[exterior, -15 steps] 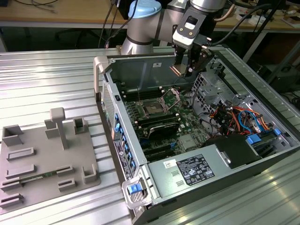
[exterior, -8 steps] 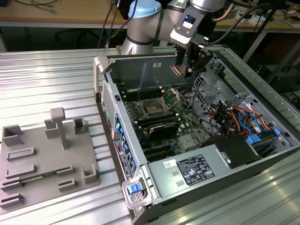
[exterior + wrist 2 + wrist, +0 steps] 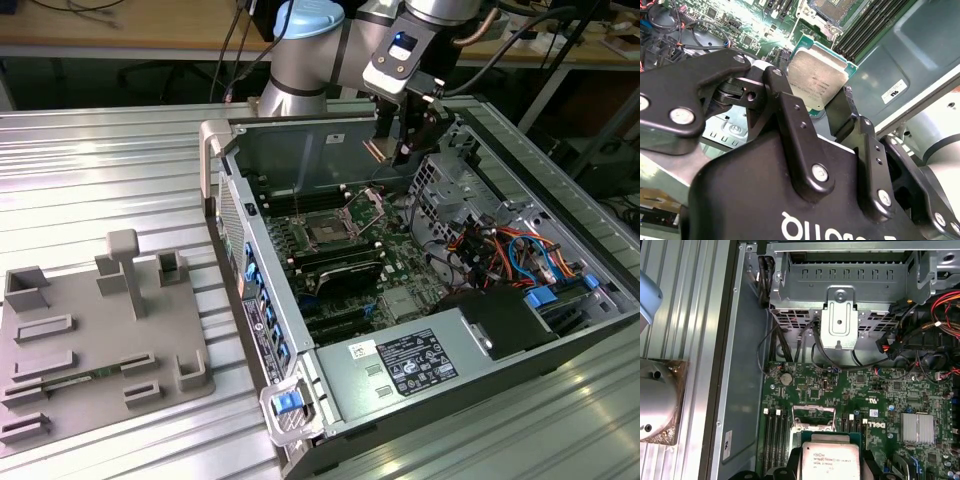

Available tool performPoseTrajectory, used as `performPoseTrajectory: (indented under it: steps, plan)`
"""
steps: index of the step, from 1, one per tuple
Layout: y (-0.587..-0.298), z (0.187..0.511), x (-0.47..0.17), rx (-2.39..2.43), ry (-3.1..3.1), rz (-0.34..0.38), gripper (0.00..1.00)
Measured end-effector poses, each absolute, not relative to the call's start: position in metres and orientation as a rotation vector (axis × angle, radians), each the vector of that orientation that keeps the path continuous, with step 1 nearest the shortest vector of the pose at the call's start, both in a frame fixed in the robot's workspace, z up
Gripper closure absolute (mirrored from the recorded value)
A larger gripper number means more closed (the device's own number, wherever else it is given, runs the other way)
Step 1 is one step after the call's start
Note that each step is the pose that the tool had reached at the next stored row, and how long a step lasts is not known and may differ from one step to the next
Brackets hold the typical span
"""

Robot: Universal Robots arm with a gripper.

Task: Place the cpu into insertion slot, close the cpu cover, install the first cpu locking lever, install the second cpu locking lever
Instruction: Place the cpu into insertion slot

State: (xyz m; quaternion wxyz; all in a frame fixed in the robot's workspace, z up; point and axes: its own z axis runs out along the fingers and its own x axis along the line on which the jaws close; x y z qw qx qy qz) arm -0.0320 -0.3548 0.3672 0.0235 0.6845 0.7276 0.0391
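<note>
My gripper hangs inside the open computer case, above the far end of the green board. It is shut on the cpu, a flat square chip with a silvery top, pinched by two edges between the black fingers. In the first wrist view the cpu is level and sits just short of the silver-rimmed insertion slot. In the exterior view the insertion slot lies lower and toward that view's left of the gripper. The cpu cover stands raised beside it.
Black memory slots flank the socket. A metal drive cage and cable bundles fill the right side of the case in the exterior view. A finned heatsink sits on the board. A grey fixture tray lies on the ribbed table.
</note>
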Motion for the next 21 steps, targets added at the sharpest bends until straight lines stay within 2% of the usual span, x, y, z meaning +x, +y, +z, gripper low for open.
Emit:
performPoseTrajectory:
  steps: [21]
  plan:
    - [-0.3548,0.3672,-0.032,2.232,2.134,0.117,0.45]
